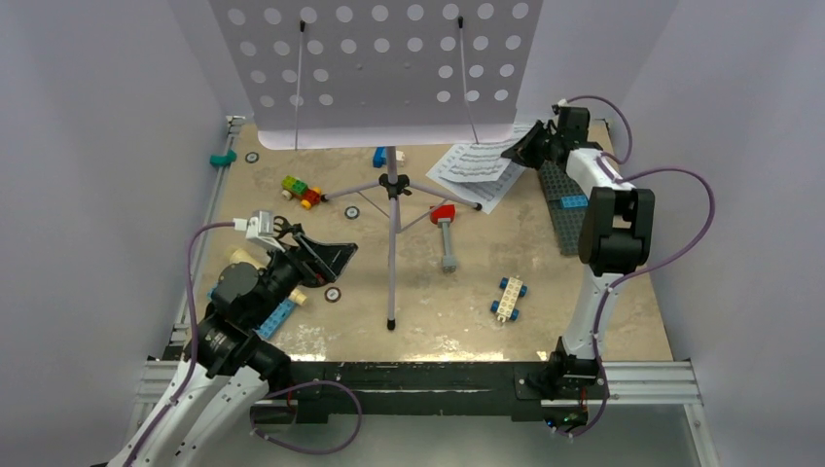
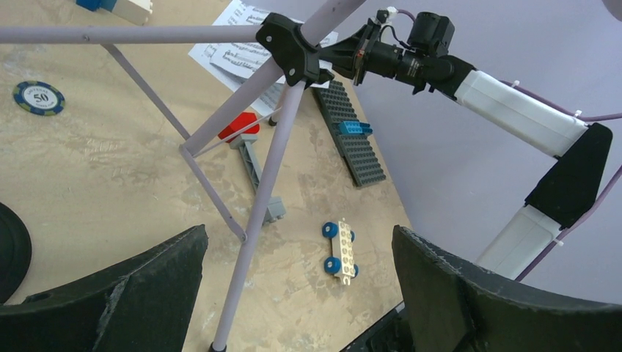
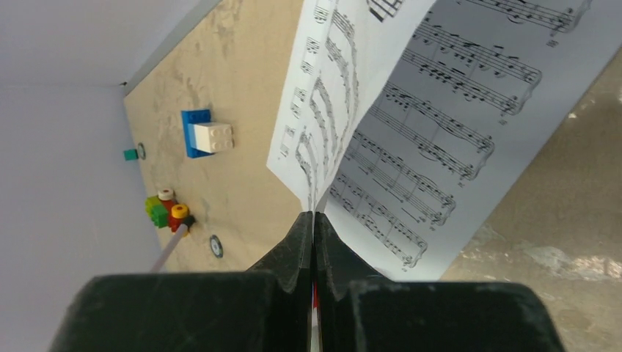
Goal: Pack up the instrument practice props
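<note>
Your right gripper is at 2 o'clock on the table. Its fingers are squeezed tight together on the edge of the pages. The pages are full of lines of music notes, with no words you can read. They sit to the right of the middle of the stand. You cannot tell how many sheets there are.

Your left gripper is at 8 o'clock. Its fingers are wide apart and hold nothing.

There is one stand. It is up on its three legs in the middle of the table, and its tray with the holes is at 12 o'clock.

The only writing you can read is "50" on one chip. The top view shows three chips in all.

There are two toy cars. The brick car is at 10 o'clock from the stand, and the blue-wheel car is at 4 o'clock.

One grey plate lies at 3 o'clock, with one blue brick on it. One red-and-grey toy lies just beside the stand's right leg.
</note>
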You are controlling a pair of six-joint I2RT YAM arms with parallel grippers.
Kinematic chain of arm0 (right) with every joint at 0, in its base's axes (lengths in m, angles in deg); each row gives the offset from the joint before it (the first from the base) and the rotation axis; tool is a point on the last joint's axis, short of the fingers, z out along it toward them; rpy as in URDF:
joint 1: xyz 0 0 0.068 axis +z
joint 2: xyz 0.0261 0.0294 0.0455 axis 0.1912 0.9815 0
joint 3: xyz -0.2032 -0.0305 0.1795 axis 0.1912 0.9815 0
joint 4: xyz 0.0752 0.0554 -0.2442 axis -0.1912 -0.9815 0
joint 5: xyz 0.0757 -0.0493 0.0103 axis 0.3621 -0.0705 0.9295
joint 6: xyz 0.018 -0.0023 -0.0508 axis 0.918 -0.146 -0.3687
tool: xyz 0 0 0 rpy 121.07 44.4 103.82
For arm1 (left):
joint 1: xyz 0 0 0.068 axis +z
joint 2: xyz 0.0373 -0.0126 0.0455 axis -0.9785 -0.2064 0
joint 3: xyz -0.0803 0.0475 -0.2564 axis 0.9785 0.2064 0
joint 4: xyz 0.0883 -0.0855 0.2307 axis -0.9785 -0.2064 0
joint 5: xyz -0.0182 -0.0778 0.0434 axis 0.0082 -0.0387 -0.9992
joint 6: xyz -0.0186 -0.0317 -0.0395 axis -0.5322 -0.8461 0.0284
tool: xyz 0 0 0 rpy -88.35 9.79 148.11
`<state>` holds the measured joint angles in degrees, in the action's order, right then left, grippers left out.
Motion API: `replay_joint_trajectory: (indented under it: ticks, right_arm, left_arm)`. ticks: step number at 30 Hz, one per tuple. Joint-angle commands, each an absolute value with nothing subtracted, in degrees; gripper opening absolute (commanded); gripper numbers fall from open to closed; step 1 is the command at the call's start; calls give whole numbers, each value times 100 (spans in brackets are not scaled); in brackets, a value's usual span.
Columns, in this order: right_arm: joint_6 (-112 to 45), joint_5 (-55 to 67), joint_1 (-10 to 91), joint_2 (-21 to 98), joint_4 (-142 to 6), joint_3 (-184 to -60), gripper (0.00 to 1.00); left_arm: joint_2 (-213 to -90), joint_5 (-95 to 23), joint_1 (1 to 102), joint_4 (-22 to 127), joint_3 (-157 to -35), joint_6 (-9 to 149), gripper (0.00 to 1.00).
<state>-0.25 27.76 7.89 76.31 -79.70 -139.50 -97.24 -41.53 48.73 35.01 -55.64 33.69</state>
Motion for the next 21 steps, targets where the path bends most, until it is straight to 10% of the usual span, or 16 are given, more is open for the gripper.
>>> replay_joint_trajectory:
  ticks: [1,6,16,21]
  right_arm:
    - [-355,2398,744,7500,-8311,-14000,0]
    - [-392,2455,742,7694,-8480,-13984,1]
    - [-323,2187,736,7249,-8575,-13825,73]
    - [-258,1860,731,6250,-8469,-13492,86]
  left_arm:
    - [-9706,-3959,4891,3670,-5380,3106,100]
    - [-9607,-3957,4892,3574,-5278,3028,100]
    - [-9560,-3976,4896,3367,-5286,3082,100]
    - [-9497,-4175,4897,3153,-5388,3156,100]
